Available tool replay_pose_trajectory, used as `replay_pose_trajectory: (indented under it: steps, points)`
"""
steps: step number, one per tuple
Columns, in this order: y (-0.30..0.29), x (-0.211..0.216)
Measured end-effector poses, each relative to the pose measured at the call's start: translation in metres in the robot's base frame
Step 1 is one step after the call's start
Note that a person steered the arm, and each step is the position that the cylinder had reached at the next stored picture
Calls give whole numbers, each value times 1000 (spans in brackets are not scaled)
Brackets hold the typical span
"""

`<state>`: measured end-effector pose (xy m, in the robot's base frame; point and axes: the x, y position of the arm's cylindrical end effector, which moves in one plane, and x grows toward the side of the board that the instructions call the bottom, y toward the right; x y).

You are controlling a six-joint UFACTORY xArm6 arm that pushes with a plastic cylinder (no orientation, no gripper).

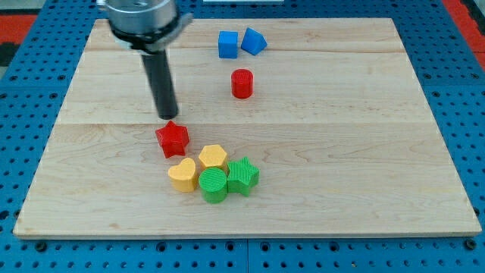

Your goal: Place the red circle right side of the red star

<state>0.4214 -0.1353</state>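
One upright rod (my tip [167, 116]) above red star [173, 138].

Looks like a robotics lab: a wooden board [318, 152] lies on a blue perforated bench [30, 91] w/ regular holes, and small coloured test blocks on it.

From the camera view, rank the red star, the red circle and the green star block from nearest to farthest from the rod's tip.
Measured from my tip:
1. Red star-shaped block, just below the tip in the view, almost touching.
2. Red circle, a short cylinder block, toward the view's upper right.
3. Green star-shaped block, toward the view's lower right, in the cluster.
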Motion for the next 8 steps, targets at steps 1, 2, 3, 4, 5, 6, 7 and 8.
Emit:
replay_pose_trajectory:
  steps: [1, 2, 3, 4, 5, 6, 7, 8]
  points:
    - [-5, 20]
    - [50, 34]
    - [71, 37]
    - [47, 10]
    - [59, -30]
    - [51, -78]
    - [98, -96]
    - [152, -89]
